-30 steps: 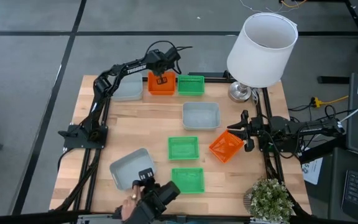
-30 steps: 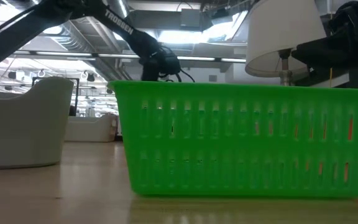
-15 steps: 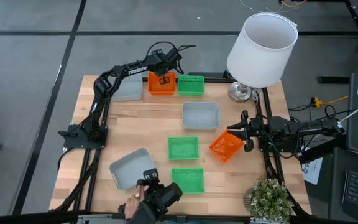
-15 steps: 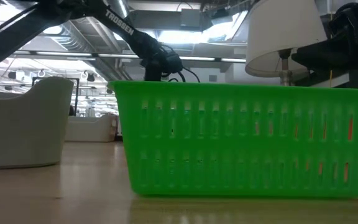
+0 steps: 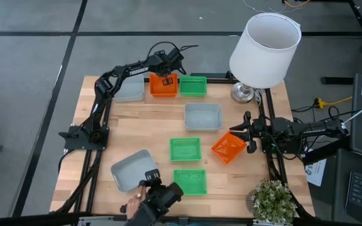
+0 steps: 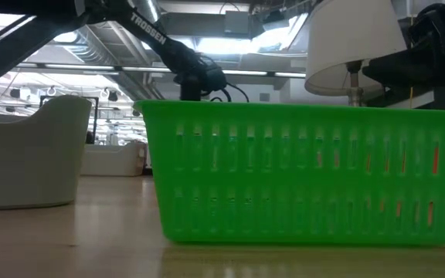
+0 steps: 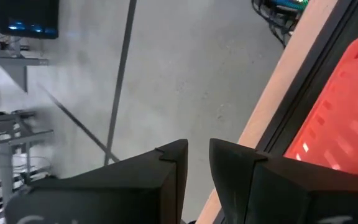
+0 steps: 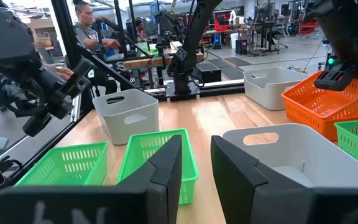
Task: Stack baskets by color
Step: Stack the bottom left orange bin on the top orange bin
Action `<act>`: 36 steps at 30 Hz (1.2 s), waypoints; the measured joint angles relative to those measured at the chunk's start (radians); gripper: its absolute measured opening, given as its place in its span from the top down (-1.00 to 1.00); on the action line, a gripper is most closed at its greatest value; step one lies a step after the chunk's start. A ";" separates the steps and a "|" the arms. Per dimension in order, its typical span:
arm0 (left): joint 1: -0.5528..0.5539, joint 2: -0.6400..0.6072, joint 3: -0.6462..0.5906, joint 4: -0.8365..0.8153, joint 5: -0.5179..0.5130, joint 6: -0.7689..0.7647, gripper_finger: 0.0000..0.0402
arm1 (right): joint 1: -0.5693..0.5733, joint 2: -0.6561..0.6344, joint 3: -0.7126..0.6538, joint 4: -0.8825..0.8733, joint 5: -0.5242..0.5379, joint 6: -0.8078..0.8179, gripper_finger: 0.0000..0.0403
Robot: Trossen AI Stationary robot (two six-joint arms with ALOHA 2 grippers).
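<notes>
**Orange baskets are being stacked, and one is still far from the pile.**

The left end effector [image 5: 166, 80] hangs just above an orange basket [image 5: 159, 90] at the far edge of the table [image 5: 143, 129]. Its fingers are a little apart and hold nothing. A green basket [image 5: 193, 85] sits just to one side of it. The right end effector [image 5: 249, 134] waits with its fingers a little apart and empty too, and a tipped orange basket [image 5: 227, 148] lies right next to it. I think that tipped one goes next: grab its rim, lift it, and set it down straight inside the far orange one. The baskets are small, low and open on top, with lots of little slots in their sides.
</notes>
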 joint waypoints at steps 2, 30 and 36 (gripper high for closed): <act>0.005 0.000 0.000 0.002 0.016 0.001 0.70 | 0.000 0.000 0.000 0.000 0.000 0.000 0.57; 0.028 0.026 -0.001 0.062 -0.048 -0.011 0.76 | 0.000 0.000 0.000 0.000 0.000 0.001 0.57; 0.024 0.072 -0.003 0.053 -0.057 -0.013 0.76 | 0.000 0.000 0.000 0.000 0.000 0.001 0.57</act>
